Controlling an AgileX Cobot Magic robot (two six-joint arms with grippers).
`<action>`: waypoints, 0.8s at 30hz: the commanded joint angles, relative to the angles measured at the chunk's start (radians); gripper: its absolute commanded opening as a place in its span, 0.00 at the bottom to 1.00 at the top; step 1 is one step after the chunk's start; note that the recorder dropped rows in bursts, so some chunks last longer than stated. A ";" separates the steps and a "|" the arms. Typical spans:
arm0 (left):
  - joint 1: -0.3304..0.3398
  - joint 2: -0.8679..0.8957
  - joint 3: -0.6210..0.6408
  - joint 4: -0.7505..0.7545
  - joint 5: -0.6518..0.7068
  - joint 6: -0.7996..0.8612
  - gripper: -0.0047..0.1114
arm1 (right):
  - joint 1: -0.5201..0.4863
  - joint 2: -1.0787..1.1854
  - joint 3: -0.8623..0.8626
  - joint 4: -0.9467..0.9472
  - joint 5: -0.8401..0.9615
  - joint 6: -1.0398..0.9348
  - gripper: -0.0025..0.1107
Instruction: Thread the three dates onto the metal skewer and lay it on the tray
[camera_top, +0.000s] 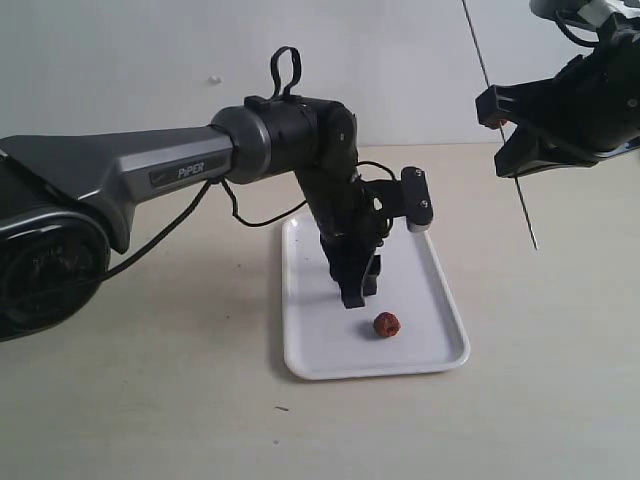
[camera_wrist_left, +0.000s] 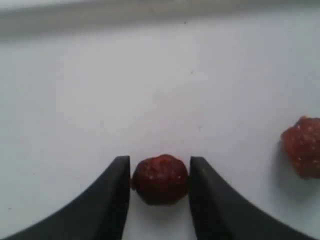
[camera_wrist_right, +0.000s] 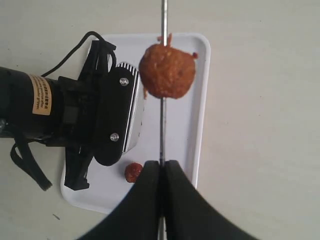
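Observation:
The white tray (camera_top: 440, 300) lies mid-table. My left gripper (camera_top: 352, 297) reaches down onto it. In the left wrist view its two dark fingers touch both sides of one date (camera_wrist_left: 160, 179) that rests on the tray floor (camera_wrist_left: 150, 90). A second date (camera_top: 388, 324) lies loose on the tray just beside it (camera_wrist_left: 301, 146). My right gripper (camera_top: 503, 135) hangs high at the right, shut on the thin metal skewer (camera_top: 525, 210), which slants down over the table. The third date (camera_wrist_right: 167, 70) is threaded on the skewer (camera_wrist_right: 161, 130), a little beyond the shut fingertips (camera_wrist_right: 161, 162).
The left arm (camera_top: 150, 170) stretches in from the left, with a black cable looping beneath it. The tray (camera_wrist_right: 200, 100) sits on a bare beige tabletop (camera_top: 150, 400). A pale wall stands behind.

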 joint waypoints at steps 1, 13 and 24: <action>0.001 -0.031 0.002 0.005 0.016 -0.032 0.37 | -0.004 -0.009 -0.008 -0.003 -0.011 -0.011 0.02; 0.001 -0.037 0.002 0.007 0.027 -0.032 0.37 | -0.004 -0.009 -0.008 -0.003 -0.005 -0.011 0.02; 0.001 -0.014 0.002 -0.001 0.021 -0.030 0.37 | -0.002 -0.009 -0.008 -0.007 -0.004 -0.011 0.02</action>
